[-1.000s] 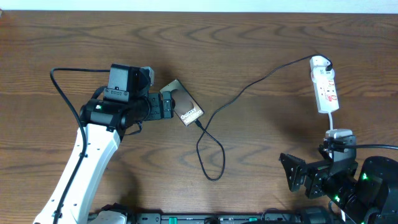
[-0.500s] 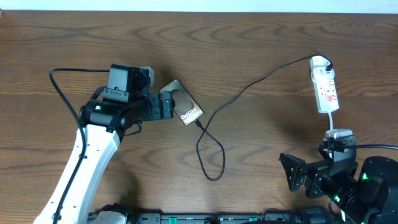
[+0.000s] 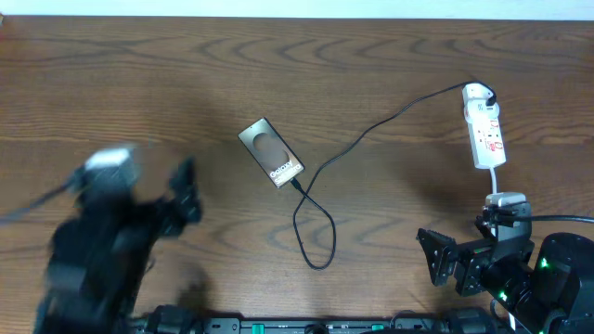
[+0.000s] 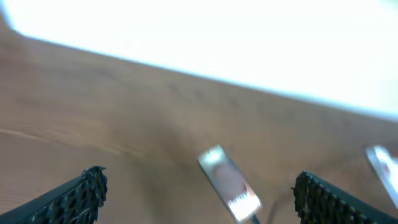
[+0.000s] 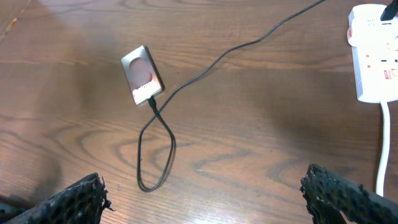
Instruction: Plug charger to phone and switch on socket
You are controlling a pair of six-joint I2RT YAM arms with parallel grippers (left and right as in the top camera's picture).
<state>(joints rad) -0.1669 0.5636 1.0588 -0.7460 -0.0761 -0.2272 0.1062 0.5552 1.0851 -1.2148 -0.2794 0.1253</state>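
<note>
The phone (image 3: 271,154) lies flat at the table's middle, also in the left wrist view (image 4: 229,183) and the right wrist view (image 5: 142,74). The charger cable (image 3: 320,172) runs from the socket (image 3: 485,125) in a loop, its plug (image 3: 296,183) at the phone's lower end. The socket also shows in the right wrist view (image 5: 373,53). My left gripper (image 3: 186,190) is blurred at the lower left, open and empty, well left of the phone. My right gripper (image 3: 441,260) is open and empty at the lower right, below the socket.
The socket's white lead (image 3: 494,181) runs down toward my right arm. The table's far edge (image 3: 297,17) meets a white wall.
My left gripper has pulled back fast from the phone to the lower left. The phone, cable and right arm have not moved.
</note>
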